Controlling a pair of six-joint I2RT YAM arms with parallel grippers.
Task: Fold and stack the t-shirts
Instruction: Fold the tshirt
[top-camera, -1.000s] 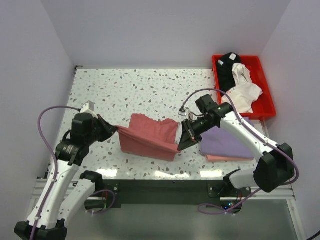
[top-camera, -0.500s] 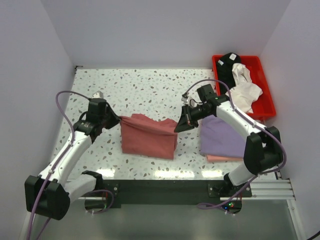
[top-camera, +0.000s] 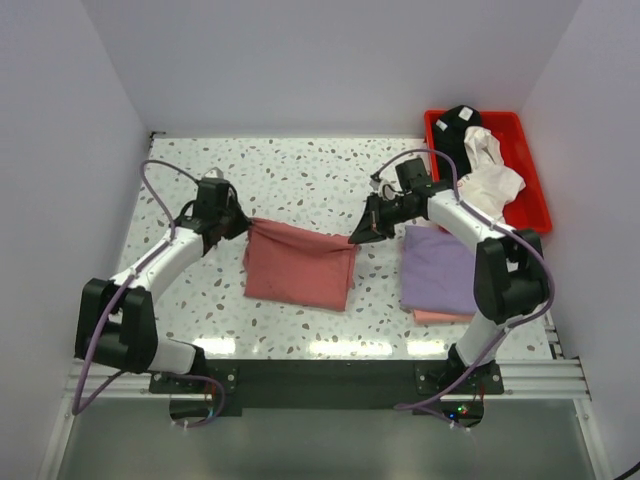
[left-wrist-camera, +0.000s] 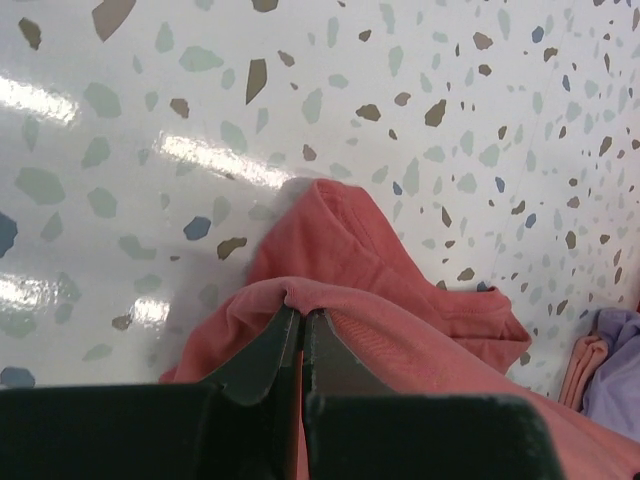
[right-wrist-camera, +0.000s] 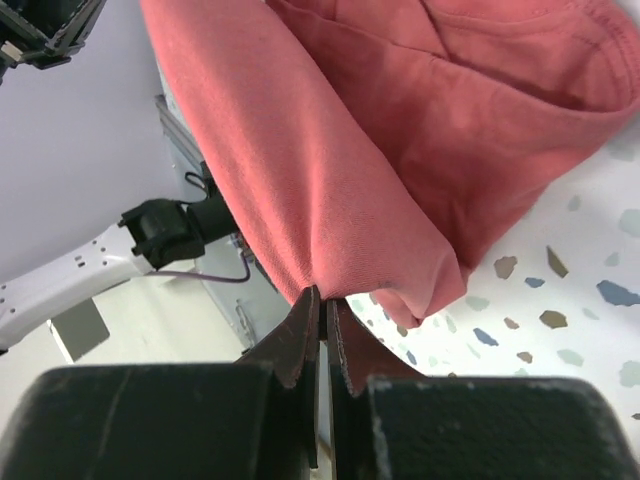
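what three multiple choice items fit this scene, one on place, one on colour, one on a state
1. Where does the lavender shirt lie?
A right of the red shirt
B on top of it
C at the far left corner

2. What colour is the shirt held by the left gripper and right gripper?
A white
B black
C dusty red

3. How does the right gripper stand?
A wide open
B shut on the red shirt
C shut on nothing

Key: 1 A, the top view shows the two shirts side by side and apart. 2 C, both wrist views show red cloth at the fingertips. 3 B, its jaws pinch a fold of red cloth.
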